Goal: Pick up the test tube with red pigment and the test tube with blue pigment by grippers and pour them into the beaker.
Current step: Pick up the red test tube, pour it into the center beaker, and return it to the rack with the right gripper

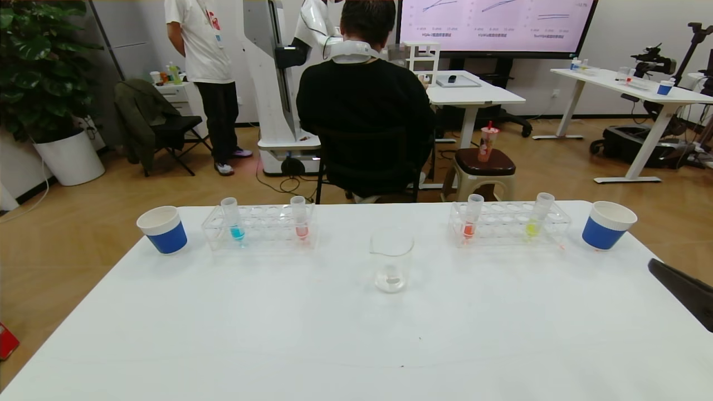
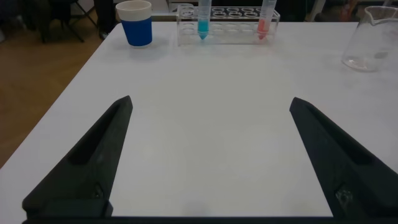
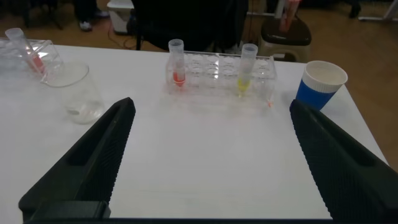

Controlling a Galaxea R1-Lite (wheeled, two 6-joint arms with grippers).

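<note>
On the white table [image 1: 223, 323], far left, a blue cup [image 1: 162, 229] stands beside a clear rack [image 1: 260, 225] holding the blue tube [image 1: 233, 219] at its left end and a pinkish tube [image 1: 300, 217] at its right. The left gripper [image 2: 210, 134] hovers low over the near table, jaws wide, holding nothing. The beaker [image 1: 391, 259] stands mid-table, apart from both racks. A second rack [image 1: 508, 223] holds the red tube [image 1: 472, 216] (upright, left end) and a yellow-green tube [image 1: 539, 215]; a second cup [image 1: 607, 224] stands beside it. The right gripper [image 3: 210, 134] hovers near the table's right edge, jaws wide, empty
</note>
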